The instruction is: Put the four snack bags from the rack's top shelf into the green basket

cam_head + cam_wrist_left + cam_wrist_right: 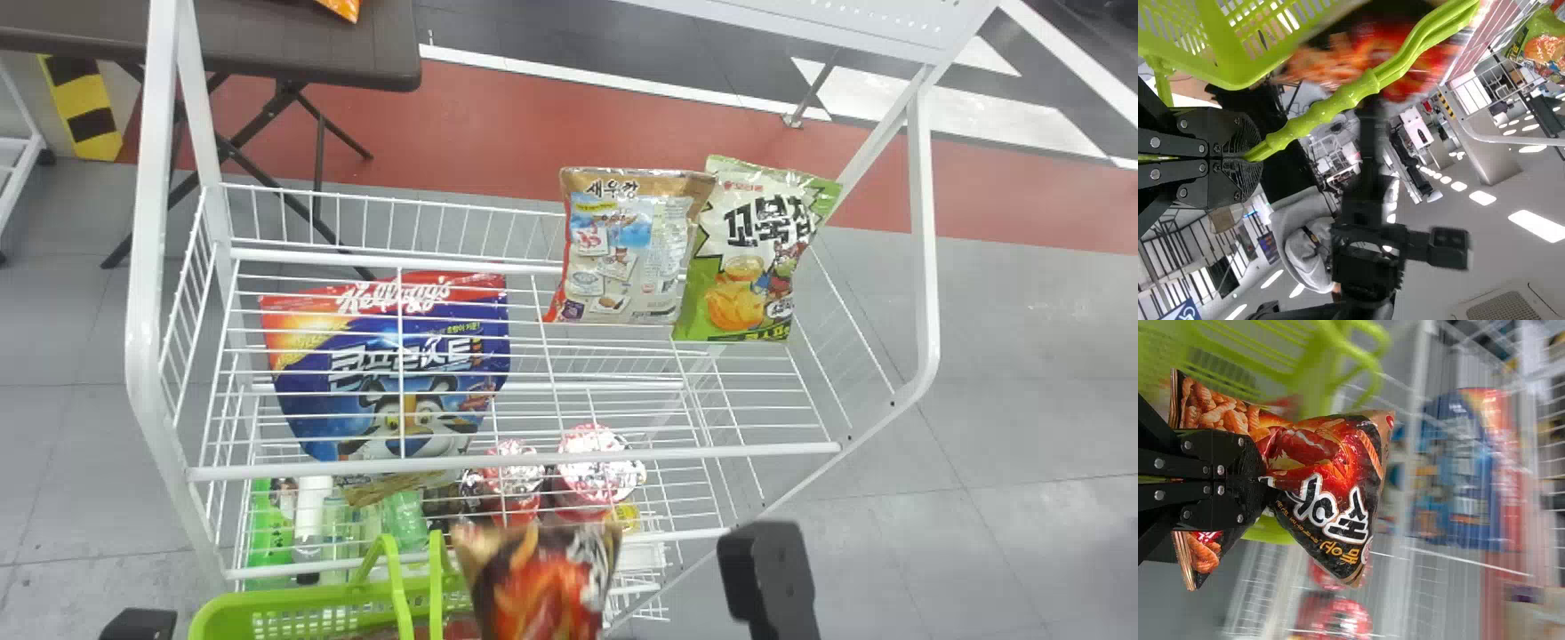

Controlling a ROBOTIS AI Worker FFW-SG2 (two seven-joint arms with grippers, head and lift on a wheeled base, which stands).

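Note:
In the head view, part of the right gripper (772, 582) shows at the bottom, beside a black-and-red snack bag (544, 582) raised near the green basket (293, 604). The right wrist view has my right gripper (1261, 480) shut on the pinched middle of that bag (1328, 473). A black part of the left gripper (138, 624) is at the head view's bottom left corner; in the left wrist view the left gripper (1251, 158) is shut on the basket handle (1358, 90). A brown-and-silver bag (622, 249) and a green-and-white bag (756, 253) lean side by side on the rack.
The white wire rack (533, 460) has tall side frames. A blue-and-red cereal bag (400, 364) shows through its wires, with red-lidded tubs (597, 467) and bottles (271, 529) lower down. A dark folding table (267, 53) stands behind at left.

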